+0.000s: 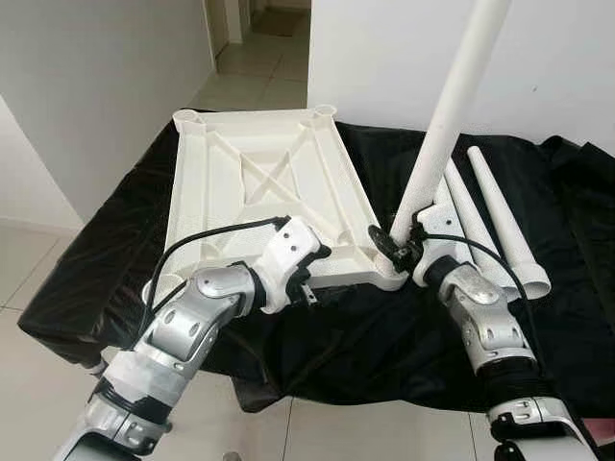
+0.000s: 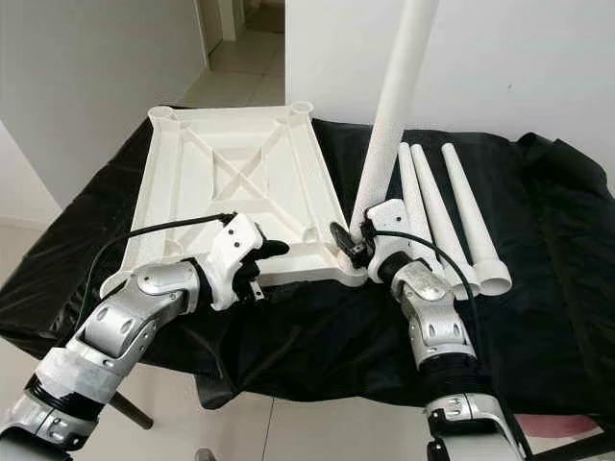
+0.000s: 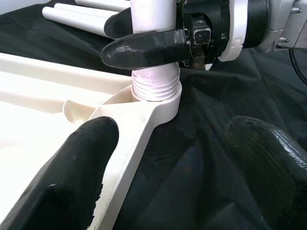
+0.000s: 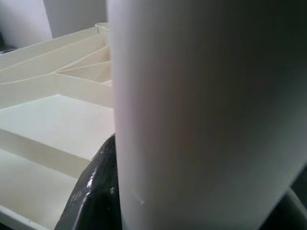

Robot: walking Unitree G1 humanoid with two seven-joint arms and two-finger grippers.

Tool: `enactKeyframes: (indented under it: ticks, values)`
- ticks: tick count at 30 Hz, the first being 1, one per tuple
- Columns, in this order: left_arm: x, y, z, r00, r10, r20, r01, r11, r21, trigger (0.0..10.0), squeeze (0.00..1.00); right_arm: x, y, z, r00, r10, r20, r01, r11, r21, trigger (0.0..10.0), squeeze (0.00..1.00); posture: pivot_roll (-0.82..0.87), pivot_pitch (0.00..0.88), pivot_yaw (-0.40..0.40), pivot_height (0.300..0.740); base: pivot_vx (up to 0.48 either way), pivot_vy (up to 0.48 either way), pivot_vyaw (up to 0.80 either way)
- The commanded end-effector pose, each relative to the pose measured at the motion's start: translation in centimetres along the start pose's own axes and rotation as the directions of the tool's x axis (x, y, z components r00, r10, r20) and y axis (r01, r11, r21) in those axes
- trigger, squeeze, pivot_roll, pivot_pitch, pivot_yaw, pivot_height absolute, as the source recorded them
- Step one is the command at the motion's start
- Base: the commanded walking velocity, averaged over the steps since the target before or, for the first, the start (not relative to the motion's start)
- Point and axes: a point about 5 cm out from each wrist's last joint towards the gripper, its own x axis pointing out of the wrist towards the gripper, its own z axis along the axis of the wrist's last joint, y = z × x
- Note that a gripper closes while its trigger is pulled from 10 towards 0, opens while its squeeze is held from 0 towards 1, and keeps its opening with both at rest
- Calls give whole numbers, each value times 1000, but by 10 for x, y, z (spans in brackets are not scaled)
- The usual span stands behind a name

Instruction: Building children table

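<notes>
Right gripper [image 1: 396, 252]: black fingers [image 3: 144, 48] closed around the base of a white table leg [image 1: 447, 110], just above its threaded end. The leg stands nearly upright, leaning slightly to the right as it rises, with its threads seated in the near right corner socket [image 3: 156, 98] of the tabletop [image 1: 269, 192]; several thread turns still show above the socket rim.

Left gripper [image 1: 309, 279]: fingers spread wide, holding nothing. One finger [image 3: 72, 172] rests against the near edge of the tabletop, left of the socket; the other sits over the black cloth [image 1: 365, 336], apart from the tabletop.

Tabletop: white plastic, lying underside up on the cloth-covered surface, ribs and diagonal bracing exposed, round sockets at its corners.

Three more white legs [image 2: 452, 216] lie side by side on the cloth to the right of the upright leg, wide ends toward the near side.
</notes>
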Motion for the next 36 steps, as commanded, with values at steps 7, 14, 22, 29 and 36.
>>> enactKeyframes:
  ticks: [7,14,22,29,36]
  values:
    - [-3,3,-1,1000,-10,-11,10,1000,10,10000,0,0,4,-12,999,22,-35,-20,998,52,0,0,-40,9,6,740,0,0,0]
    - [-6,3,-2,1000,-10,-20,10,1000,7,10000,0,-4,9,-12,995,-70,-65,74,996,57,10000,0,-36,17,12,740,0,0,0]
    - [-7,2,-3,1000,-11,-23,11,1000,0,10000,0,-11,16,-18,920,-368,-133,383,918,108,10000,0,-41,31,16,740,0,0,0]
    - [-6,1,-4,1000,-13,-23,13,1000,-5,10000,0,-24,20,-26,761,-615,-204,643,756,120,10000,0,-43,38,15,740,0,0,0]
    - [-5,-2,-5,1000,-17,-22,17,1000,-12,10000,0,-19,47,-17,767,-613,-187,641,745,186,10000,0,-50,47,19,740,0,0,0]
